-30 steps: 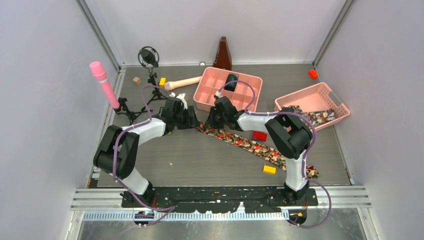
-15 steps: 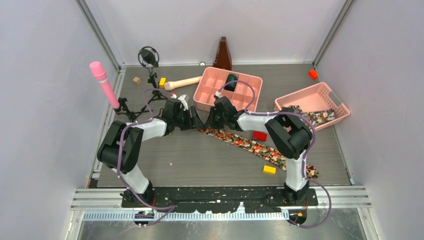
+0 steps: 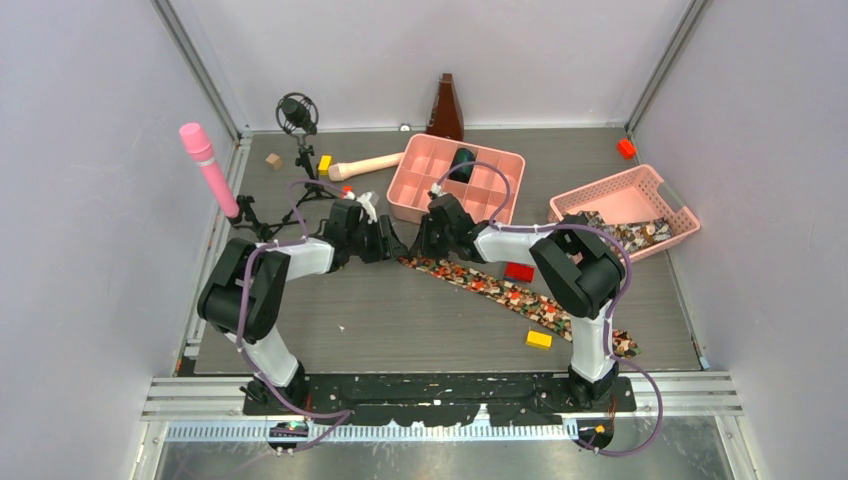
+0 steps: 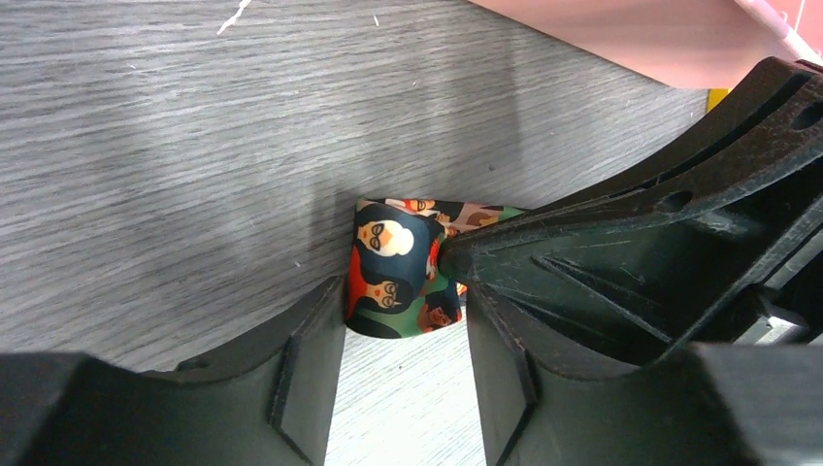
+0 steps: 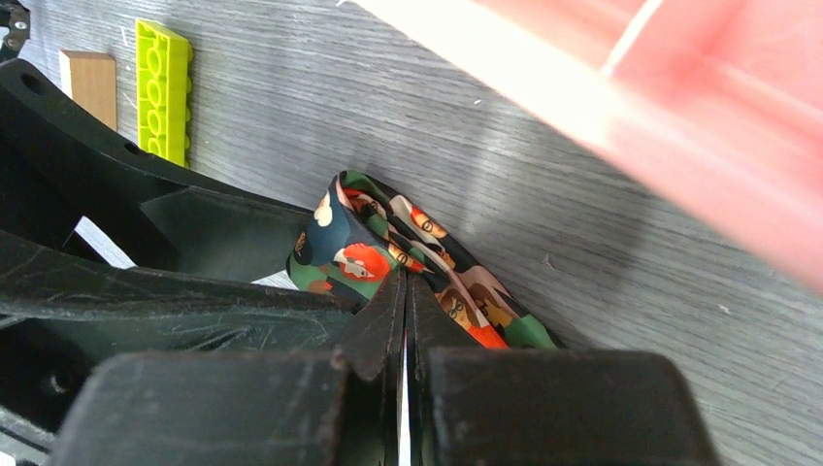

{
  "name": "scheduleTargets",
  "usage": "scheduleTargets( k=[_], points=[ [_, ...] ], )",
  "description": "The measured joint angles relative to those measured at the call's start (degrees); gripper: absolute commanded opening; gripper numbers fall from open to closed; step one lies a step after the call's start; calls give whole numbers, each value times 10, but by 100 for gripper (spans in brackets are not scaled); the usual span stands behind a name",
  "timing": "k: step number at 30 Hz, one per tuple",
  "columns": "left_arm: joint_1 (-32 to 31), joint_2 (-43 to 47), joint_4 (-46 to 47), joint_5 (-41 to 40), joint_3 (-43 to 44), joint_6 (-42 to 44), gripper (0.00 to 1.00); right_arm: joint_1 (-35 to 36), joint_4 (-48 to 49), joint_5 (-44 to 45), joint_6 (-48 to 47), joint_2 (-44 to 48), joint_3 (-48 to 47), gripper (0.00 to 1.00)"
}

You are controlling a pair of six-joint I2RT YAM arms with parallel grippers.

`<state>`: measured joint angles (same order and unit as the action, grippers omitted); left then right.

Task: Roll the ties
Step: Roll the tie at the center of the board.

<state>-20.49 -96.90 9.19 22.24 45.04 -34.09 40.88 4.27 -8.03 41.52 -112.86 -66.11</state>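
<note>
A dark floral tie (image 3: 510, 293) lies diagonally on the table from the middle to the front right. Its far end is folded into a small curl (image 4: 398, 277). My right gripper (image 3: 421, 246) is shut on that curled end (image 5: 364, 248), its fingertips (image 5: 405, 286) pinching the fabric. My left gripper (image 3: 393, 246) is open, its fingers (image 4: 312, 349) on either side of the curl, facing the right gripper's fingers (image 4: 602, 252). A second tie (image 3: 640, 235) lies bunched in the pink basket (image 3: 600, 190).
A pink compartment tray (image 3: 420, 190) holding a black object (image 3: 462, 160) stands just behind both grippers. A red block (image 3: 519, 271) sits beside the tie and a yellow block (image 3: 539, 339) nearer the front. A green brick (image 5: 163, 89), microphone stand (image 3: 297, 115) and pink cylinder (image 3: 208, 170) stand left.
My left gripper has moved right, up to the tie's curled end and the right gripper. The right gripper has stayed where it was, still pinching the tie.
</note>
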Motion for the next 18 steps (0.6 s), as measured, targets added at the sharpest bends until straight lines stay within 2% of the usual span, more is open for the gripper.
scheduleTargets(
  k=[13,18],
  points=[
    [4,-12,10,15,-2,1,15,3,2,7,0,5,8,0],
    [4,-12,10,19,-2,6,5,3,-6,7,0,17,15,8]
  ],
)
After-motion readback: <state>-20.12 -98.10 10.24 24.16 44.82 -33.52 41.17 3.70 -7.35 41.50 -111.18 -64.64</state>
